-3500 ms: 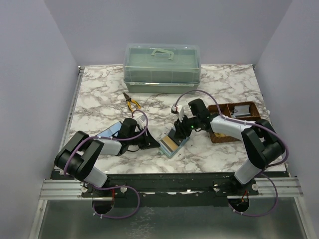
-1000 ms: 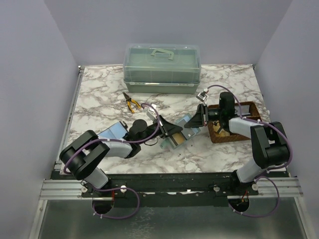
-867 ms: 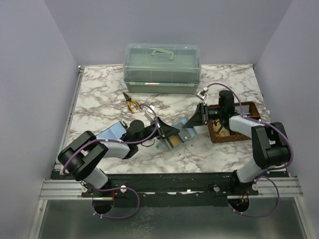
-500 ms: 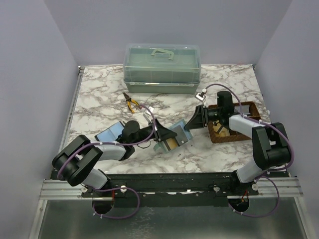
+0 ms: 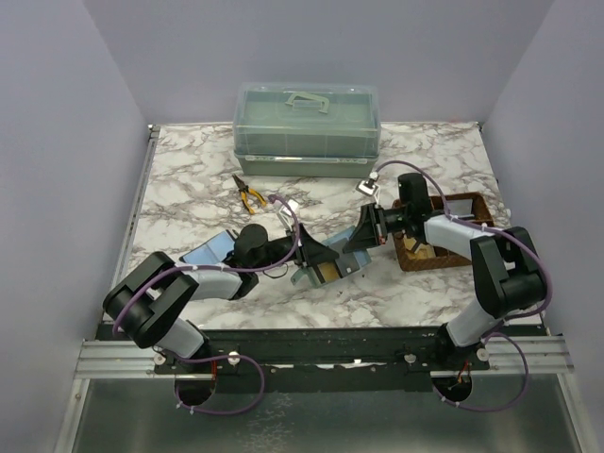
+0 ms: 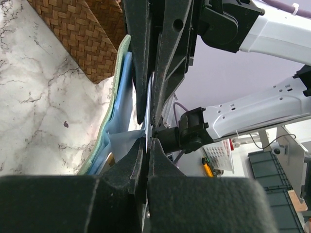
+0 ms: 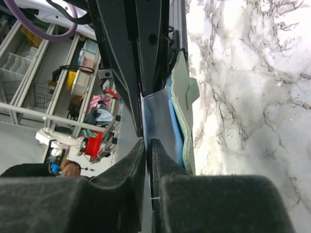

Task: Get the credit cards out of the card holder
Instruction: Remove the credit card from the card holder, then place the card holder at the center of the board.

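- Item 1, small grey-green soft bifold card holder with blue slot lining (image 5: 347,265): held opened by both grippers above the white-and-grey marbled desk (image 5: 189,179), centre front, between my 2 arms and just left of the brown woven divided basket (image 5: 464,202).
- Item 2, tan flat rectangular credit card (image 5: 327,274): 1 visible, seated in the near half of the holder. I cannot tell if more sit behind it.
- Item 3, left gripper (image 5: 316,253): fingers together, clamped on a thin edge of the card holder's near leaf.
- Item 4, right gripper (image 5: 364,233): fingers nearly together, pinching a thin pale-blue leaf on the holder's far side. I read it as lining, though it could be a card.
- Item 5, bystanders: translucent green lidded plastic box (image 5: 307,118) at the back, yellow-handled pliers (image 5: 249,196), black-framed blue panel (image 5: 209,250).
- Step in hand, my judgement: spreading and bracing the holder; no card is out on the desk yet.
- Next move calls for: left gripper keeps the holder anchored while the right lets go, re-aims at the tan card's exposed edge and draws it along the slot without dragging the holder.
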Available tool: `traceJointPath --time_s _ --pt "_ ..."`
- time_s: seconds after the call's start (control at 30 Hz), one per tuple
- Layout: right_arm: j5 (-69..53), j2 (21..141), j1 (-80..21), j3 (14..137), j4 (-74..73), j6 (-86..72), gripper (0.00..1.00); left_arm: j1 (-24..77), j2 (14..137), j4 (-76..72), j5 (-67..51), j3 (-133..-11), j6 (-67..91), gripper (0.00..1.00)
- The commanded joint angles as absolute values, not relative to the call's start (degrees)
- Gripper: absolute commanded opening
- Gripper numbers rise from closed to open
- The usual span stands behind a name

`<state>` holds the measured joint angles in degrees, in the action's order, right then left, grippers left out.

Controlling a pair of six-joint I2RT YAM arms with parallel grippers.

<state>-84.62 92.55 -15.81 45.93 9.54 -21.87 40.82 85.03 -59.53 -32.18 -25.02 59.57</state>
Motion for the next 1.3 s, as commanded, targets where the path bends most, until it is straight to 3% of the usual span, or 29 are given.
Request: traceJointPath --time_s 0.0,0.2,0.5,0.93,1.27 --pt "-88.0 93.9 -16.2 48.3 6.5 -19.6 0.08 39.6 84.7 -60.7 -34.9 -25.1 58.1 0.00" --pt "-87.5 93.6 -15.7 48.2 6.7 -19.5 0.01 35.6 80.4 -60.1 -37.6 -20.4 58.4 0.00" --pt "-85.8 94.3 -15.6 47.7 7.7 -19.8 0.00 33.3 76.3 -58.2 -38.7 -17.2 58.3 0.00" --pt "-65.1 102.3 -15.6 52.5 -10.0 -6.5 0.01 29.4 69.1 -51.3 -37.1 -14.5 58.2 0.00" --pt "-46.0 103.6 -15.6 55.4 -14.9 -0.6 0.09 28.8 68.0 -49.7 -37.4 -13.9 57.9 0.00"
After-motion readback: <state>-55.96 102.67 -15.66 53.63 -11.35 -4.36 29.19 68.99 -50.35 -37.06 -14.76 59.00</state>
